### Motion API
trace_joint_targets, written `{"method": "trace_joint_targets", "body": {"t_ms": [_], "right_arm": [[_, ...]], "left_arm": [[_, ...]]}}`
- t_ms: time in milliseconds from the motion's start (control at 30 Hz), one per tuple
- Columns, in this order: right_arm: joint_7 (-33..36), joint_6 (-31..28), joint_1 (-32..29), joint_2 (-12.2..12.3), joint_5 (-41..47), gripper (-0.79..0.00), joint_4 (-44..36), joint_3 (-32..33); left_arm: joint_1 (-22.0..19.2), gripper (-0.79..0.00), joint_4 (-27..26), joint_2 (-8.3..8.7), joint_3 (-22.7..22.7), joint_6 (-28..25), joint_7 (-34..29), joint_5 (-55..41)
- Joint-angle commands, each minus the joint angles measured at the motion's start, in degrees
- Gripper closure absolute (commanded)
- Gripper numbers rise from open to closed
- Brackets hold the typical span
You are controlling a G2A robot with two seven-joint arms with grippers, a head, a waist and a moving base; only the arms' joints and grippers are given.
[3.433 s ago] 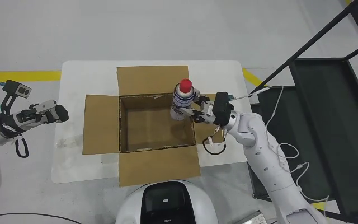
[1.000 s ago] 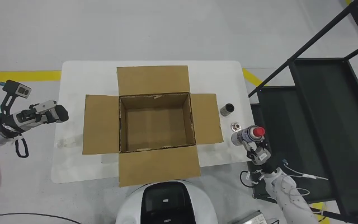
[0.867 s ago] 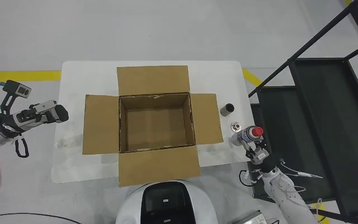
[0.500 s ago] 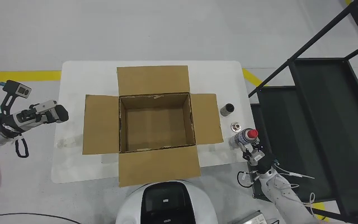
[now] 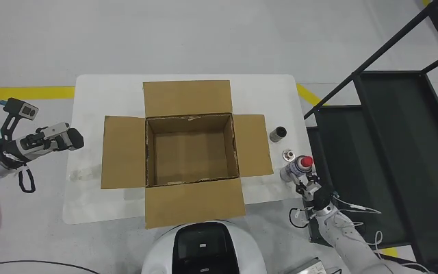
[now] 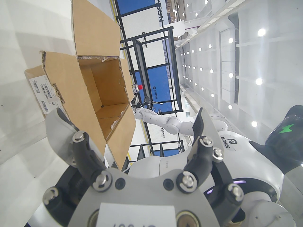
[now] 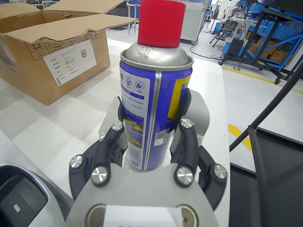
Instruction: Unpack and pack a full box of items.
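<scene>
Closest in, at the near right corner of the counter [image 5: 270, 89], the right hand [image 7: 153, 101] is clamped on the spray can [image 7: 155, 72], with a finger pressed to each side of its lower body. The can stands upright with its red cap on top. It seems to rest on the counter, though its base is hidden. Just beyond it stands a small silvery cylinder [image 5: 288, 155], close beside the can. A little farther on, a darker short cylinder [image 5: 278, 133] stands near the box's right flap. The cardboard box [image 5: 191, 154] sits mid-counter with all four flaps folded outward and its brown floor showing. Off the counter's left edge, level with the box, the left hand [image 6: 129, 116] hangs with its fingers spread wide apart.
</scene>
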Motion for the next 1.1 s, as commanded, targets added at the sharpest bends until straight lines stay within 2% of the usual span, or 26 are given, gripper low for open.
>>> {"method": "trace_joint_targets", "body": {"t_ms": [0,267,467,700,1067], "right_arm": [[0.3,-0.3,-0.3,0.1,0.7,-0.785,0.0,-0.4],[1.3,-1.3,-3.3,0.8,5.5,-0.785,-3.4,-1.6],[1.6,-1.6,-7.6,2.6,8.7,-0.785,-7.5,-1.1],[3.1,-3.1,-11.8,4.9,7.9,-0.785,-10.4,-0.7],[8.5,-8.3,-8.7,5.0,9.9,-0.785,-9.6,-1.7]], "left_arm": [[0.0,-0.785,0.0,0.0,0.0,0.0,0.0,0.0],[0.0,-0.785,0.0,0.0,0.0,0.0,0.0,0.0],[0.0,-0.785,0.0,0.0,0.0,0.0,0.0,0.0],[0.0,-0.785,0.0,0.0,0.0,0.0,0.0,0.0],[0.0,-0.785,0.0,0.0,0.0,0.0,0.0,0.0]]}}
